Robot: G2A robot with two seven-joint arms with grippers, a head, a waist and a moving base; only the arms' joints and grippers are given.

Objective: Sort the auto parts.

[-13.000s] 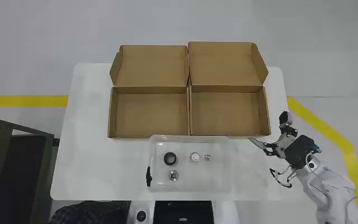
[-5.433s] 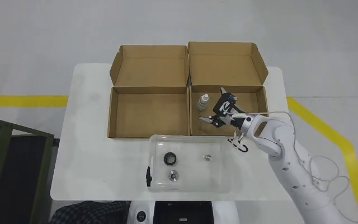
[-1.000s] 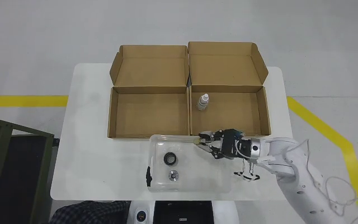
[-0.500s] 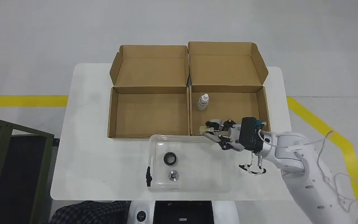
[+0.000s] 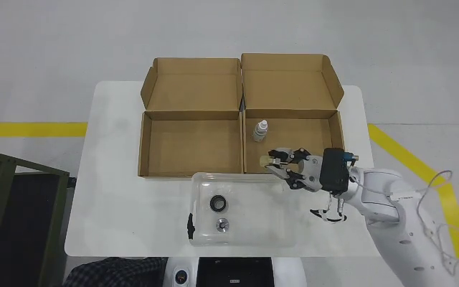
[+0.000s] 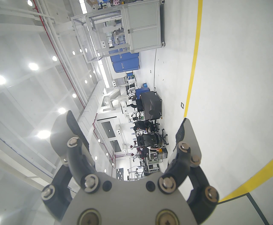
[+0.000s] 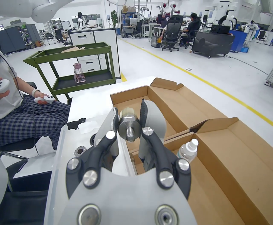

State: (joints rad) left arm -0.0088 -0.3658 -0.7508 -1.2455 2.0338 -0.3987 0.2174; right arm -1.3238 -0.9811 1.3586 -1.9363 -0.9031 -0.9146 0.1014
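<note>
Floor (image 5: 72, 43): smooth and light grey, marked with yellow lines (image 5: 43, 129).

Ceiling: high and white, fitted with round lamps (image 6: 33, 66), all lit.

Furniture:
- Olive-green two-shelf trolley (image 7: 70, 56). A pink water bottle (image 7: 77, 73) stands upright on its lower shelf.
- White drawer cabinet (image 7: 91, 39), directly behind the trolley.
- Office chairs (image 7: 170, 26) and a black sofa (image 7: 210, 45), farther back.
- Aluminium-framed enclosure (image 6: 132, 27), with blue cabinets (image 6: 125, 61) beside it.

Robotics lab: background robot arms (image 7: 230, 11), office chairs (image 7: 171, 28)
</note>
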